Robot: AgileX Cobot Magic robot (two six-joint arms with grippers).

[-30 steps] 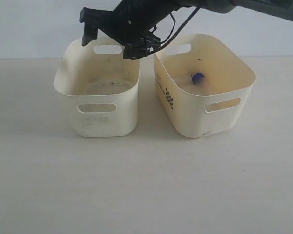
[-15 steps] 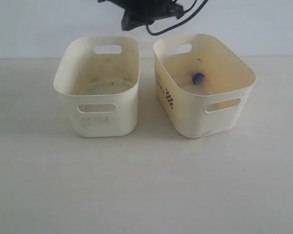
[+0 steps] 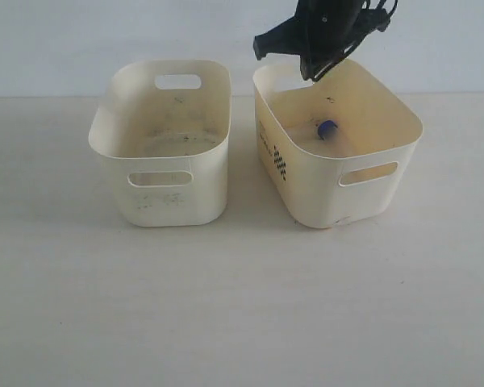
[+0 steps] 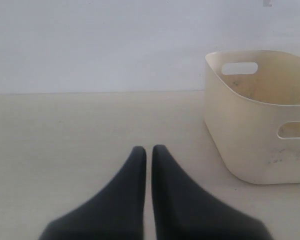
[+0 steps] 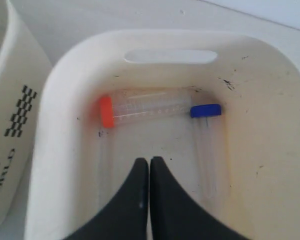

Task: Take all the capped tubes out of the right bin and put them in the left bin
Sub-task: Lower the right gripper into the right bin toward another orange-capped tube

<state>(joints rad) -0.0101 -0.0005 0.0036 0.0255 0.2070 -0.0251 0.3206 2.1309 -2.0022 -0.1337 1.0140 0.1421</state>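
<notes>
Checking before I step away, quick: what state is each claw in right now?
Left claw: closed, holding nothing.
Right claw: closed, holding nothing.

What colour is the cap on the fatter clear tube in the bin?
Orange-red; the cap shows best in the right wrist view.

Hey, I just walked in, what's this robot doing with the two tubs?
The right gripper, shut and empty, hangs over the right bin. An orange-red-capped tube and a blue-capped tube lie on that bin's floor, neither yet moved. No tube shows in the left bin from these views. The left gripper is shut, well above the table beside the left bin, handling nothing.
</notes>
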